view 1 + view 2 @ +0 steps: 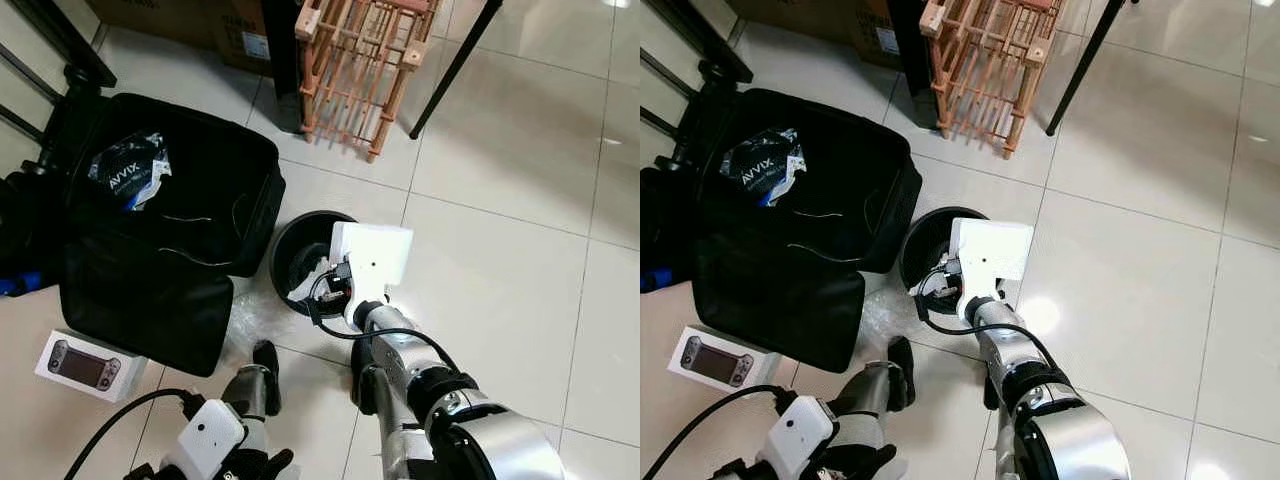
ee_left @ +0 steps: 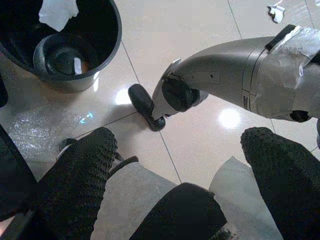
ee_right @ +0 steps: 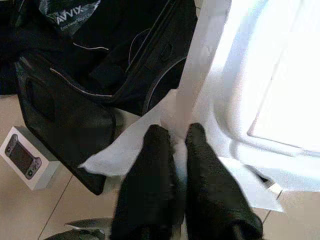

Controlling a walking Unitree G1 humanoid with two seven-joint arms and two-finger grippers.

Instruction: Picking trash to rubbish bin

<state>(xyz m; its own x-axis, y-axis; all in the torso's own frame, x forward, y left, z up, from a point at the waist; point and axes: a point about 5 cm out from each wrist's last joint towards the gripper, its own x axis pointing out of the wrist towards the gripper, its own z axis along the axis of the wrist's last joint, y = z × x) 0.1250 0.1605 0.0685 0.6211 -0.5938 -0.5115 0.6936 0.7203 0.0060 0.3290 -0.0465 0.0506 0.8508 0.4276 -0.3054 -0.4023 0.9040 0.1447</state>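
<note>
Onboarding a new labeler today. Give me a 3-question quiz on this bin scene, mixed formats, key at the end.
1. True or false: the right gripper is pinching white paper.
2. Multiple choice: the round black bin stands on the floor next to
A. an open black bag
B. a blue bucket
C. a green chair
3. Short answer: what lies on the floor by the bag's near corner, to the robot's left?

Key
1. True; its fingers are closed on the sheet, above the bin.
2. A
3. A white box with a handheld game console pictured on it.
</note>
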